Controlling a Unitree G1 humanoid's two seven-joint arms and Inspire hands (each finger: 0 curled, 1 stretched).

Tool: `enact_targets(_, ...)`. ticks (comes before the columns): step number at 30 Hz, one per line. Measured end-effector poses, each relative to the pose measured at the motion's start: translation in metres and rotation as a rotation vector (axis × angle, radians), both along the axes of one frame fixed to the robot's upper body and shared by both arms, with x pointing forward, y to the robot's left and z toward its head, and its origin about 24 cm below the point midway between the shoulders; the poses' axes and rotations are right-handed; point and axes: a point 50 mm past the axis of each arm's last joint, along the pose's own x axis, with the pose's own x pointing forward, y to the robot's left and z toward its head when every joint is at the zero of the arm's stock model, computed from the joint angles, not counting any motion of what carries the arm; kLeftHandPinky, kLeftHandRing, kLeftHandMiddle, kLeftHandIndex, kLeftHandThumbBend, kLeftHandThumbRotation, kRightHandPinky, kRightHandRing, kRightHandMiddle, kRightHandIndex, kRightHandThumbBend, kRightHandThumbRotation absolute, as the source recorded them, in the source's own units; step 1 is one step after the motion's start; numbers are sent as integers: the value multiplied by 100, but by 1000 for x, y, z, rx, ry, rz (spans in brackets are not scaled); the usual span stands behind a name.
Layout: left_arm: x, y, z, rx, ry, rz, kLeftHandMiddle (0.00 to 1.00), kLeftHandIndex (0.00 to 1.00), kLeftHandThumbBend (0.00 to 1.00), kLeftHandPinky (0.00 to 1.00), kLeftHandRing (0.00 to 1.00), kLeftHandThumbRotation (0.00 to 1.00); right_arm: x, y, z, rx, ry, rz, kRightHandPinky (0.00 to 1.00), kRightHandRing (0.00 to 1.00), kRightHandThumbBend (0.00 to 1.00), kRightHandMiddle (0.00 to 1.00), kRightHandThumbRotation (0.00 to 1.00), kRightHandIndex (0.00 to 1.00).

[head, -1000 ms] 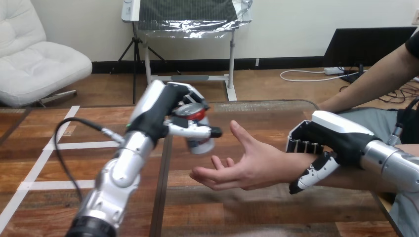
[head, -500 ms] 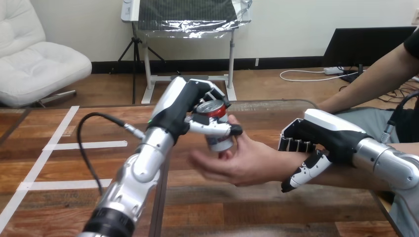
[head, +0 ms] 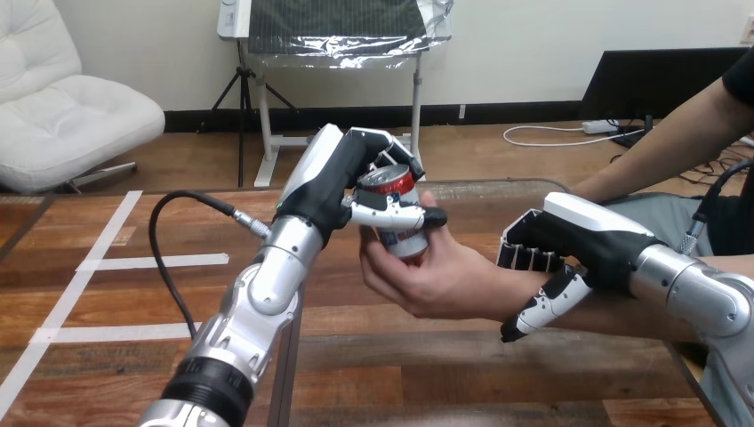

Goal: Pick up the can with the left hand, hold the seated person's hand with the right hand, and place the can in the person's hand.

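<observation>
A red, white and blue can (head: 397, 213) sits tilted in my left hand (head: 351, 182), whose fingers and thumb are curled round it above the table's middle. The person's hand (head: 436, 276) reaches in from the right, palm up, and its fingers close round the can's lower part, so both hands are on the can. My right hand (head: 569, 245) is shut on the person's wrist: its fingers wrap over the top and its thumb (head: 542, 307) points out across the near side of the wrist.
The wooden table (head: 133, 294) has white tape lines at the left. The person's forearm (head: 613, 311) lies across the right side of the table, under my right arm.
My left hand has carried the can to the right into the person's palm. The person's fingers have closed round it. My right hand has stayed on the wrist.
</observation>
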Motion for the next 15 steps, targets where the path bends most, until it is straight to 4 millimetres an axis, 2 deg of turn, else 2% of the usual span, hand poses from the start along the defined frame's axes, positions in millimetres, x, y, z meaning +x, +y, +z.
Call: enact_targets(15,2,-8,3,-23,-7,-4,39,44,72,26,30,0,0,4,5,3,-16,8,34,38,83,42,7,43)
